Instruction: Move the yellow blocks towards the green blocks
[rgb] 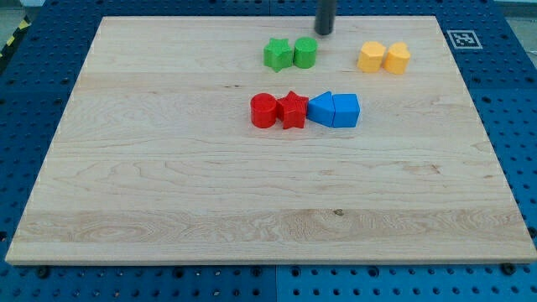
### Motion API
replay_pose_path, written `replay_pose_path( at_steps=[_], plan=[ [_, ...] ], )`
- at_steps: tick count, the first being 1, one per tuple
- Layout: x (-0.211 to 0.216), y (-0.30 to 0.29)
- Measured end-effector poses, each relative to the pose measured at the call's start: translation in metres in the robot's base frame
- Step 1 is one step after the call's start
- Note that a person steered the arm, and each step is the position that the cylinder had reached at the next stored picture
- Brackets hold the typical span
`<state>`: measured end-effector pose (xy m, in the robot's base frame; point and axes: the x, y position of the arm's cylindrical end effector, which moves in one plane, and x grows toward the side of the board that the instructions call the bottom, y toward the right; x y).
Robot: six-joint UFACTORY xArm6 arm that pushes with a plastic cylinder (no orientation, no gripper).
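Two yellow blocks sit side by side at the view's upper right: a yellow heart-like block [371, 57] and a yellow hexagonal block [398, 58]. Two green blocks touch each other at the upper middle: a green star [277, 54] and a green cylinder [305, 52]. My tip [325, 32] is at the view's top, just up and right of the green cylinder and up and left of the yellow blocks, touching neither.
A row of blocks lies below the green pair: a red cylinder [263, 110], a red star [292, 110], and two blue blocks [321, 109] [346, 110]. The wooden board [168, 184] lies on a blue pegboard table; a marker tag [461, 39] sits at the upper right.
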<state>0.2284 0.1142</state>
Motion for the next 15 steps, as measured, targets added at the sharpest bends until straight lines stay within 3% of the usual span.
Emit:
replay_pose_path(
  at_steps=[3, 4, 5, 6, 9, 15],
  plan=[
    [-0.01, 0.026],
    [-0.016, 0.069],
    [0.004, 0.119],
    [0.048, 0.124],
    [0.088, 0.129],
    [0.087, 0.084]
  ],
)
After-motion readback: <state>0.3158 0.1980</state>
